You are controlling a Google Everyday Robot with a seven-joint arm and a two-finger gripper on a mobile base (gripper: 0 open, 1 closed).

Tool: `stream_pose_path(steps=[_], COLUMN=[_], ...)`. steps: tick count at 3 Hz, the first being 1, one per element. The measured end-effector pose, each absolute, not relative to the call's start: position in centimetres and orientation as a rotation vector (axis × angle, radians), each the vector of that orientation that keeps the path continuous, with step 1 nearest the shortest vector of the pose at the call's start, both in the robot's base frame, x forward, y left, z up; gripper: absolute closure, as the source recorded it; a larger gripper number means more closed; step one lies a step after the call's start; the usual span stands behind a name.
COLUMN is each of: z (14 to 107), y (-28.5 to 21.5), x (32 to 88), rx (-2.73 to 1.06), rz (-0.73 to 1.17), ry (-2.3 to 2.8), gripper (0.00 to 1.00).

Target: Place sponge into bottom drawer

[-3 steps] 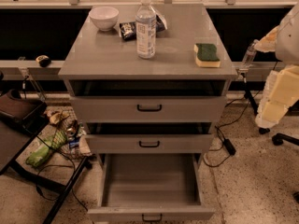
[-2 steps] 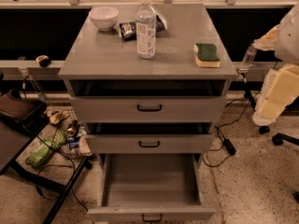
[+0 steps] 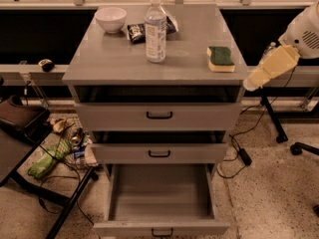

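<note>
The sponge (image 3: 221, 58), dark green on top with a pale yellow body, lies flat near the right edge of the grey cabinet's top (image 3: 114, 59). The bottom drawer (image 3: 159, 195) is pulled out wide and nothing lies inside it; its black handle shows at the lower edge. The two drawers above are partly pulled out. My gripper (image 3: 251, 83) is pale yellow and hangs off the white arm to the right of the cabinet. It slants down-left, with its tip just beside the cabinet's top right corner, below and right of the sponge. It holds nothing that I can see.
On the cabinet top stand a clear water bottle (image 3: 155, 29), a white bowl (image 3: 110, 19) and a dark snack packet (image 3: 135, 32) at the back. A dark folding stand (image 3: 20, 123) and floor clutter (image 3: 47, 161) lie left. Cables and a plug (image 3: 244, 156) lie right.
My gripper has swung left from beside the cabinet toward its top right corner, now slanting down-left. The sponge and the drawers have not moved.
</note>
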State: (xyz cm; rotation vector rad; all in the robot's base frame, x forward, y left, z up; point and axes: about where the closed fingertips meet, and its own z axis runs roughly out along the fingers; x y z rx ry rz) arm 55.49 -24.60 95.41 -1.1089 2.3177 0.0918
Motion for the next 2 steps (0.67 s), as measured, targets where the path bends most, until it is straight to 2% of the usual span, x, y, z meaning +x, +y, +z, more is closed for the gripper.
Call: stream_pose_path(steps=[2], z=[92.5], y=[-26.3], x=[65.1], rx=[-0.607], rz=[0.213], ry=[2.419], gripper=[0.00])
